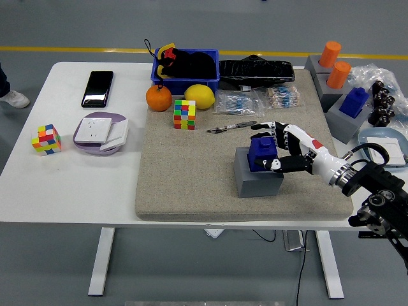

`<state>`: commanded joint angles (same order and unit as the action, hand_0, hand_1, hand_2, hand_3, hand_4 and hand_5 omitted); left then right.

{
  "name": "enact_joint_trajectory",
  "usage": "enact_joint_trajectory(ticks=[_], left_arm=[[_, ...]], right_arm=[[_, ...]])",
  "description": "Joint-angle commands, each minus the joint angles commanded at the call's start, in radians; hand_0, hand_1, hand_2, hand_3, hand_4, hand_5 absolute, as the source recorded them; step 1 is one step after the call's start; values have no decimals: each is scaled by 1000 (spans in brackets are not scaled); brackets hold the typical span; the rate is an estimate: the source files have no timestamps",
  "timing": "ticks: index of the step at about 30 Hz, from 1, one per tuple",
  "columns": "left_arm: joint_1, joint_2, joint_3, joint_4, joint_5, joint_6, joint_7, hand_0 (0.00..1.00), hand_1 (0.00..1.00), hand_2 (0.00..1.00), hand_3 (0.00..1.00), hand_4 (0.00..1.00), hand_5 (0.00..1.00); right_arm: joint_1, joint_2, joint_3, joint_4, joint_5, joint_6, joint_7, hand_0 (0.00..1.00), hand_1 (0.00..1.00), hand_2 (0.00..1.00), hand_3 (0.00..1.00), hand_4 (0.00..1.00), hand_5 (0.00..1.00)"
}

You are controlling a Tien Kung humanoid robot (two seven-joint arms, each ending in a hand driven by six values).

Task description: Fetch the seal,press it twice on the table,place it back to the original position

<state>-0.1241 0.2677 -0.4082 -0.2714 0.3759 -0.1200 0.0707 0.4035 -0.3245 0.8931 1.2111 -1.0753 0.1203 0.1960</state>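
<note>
White and broad, the table [70, 185] carries everything, and a beige felt mat [191, 172] covers its right half, likely there as a soft pad for stamping. Along the mat's far edge sit a blue bin [186, 67] of dark items, a black pouch [256, 69] and clear packets [239, 100], pushed back so the middle stays free for work. At the right edge grey stands hold two orange seals [334, 64] and a blue one [354, 101], each upright in its holder so a handle sticks up for grasping. Near the mat's centre a grey block [256, 176] serves as holder for the blue seal [262, 153], which rises from its top, slightly tilted. The right hand [280, 148] reaches in from the right with fingers [268, 129] curved over the seal's far side and the thumb [280, 166] against its near side, a pinch not yet closed around the seal's body, suited to lifting it straight up. I judge the fetch is just starting. Smaller things, an orange [159, 98], a lemon [199, 96], a colour cube [185, 114] and a pen [231, 127], lie aside. No left hand shows.
</note>
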Motion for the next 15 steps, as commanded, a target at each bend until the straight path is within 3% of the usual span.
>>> enact_joint_trajectory(ticks=[6, 7, 15], left_arm=[[0, -1, 1, 0, -1, 0, 0, 792, 747, 738, 774, 794, 474], [0, -1, 0, 0, -1, 0, 0, 792, 747, 738, 774, 795, 474], [0, -2, -1, 0, 0, -1, 1, 793, 747, 738, 774, 795, 474]], right_arm=[[-2, -3, -3, 2, -2, -1, 1, 673, 651, 673, 754, 867, 2], [-3, -3, -3, 2, -2, -1, 1, 640, 578, 602, 689, 855, 2], [-4, -2, -10, -5, -2, -6, 5, 633, 556, 568, 655, 843, 2]])
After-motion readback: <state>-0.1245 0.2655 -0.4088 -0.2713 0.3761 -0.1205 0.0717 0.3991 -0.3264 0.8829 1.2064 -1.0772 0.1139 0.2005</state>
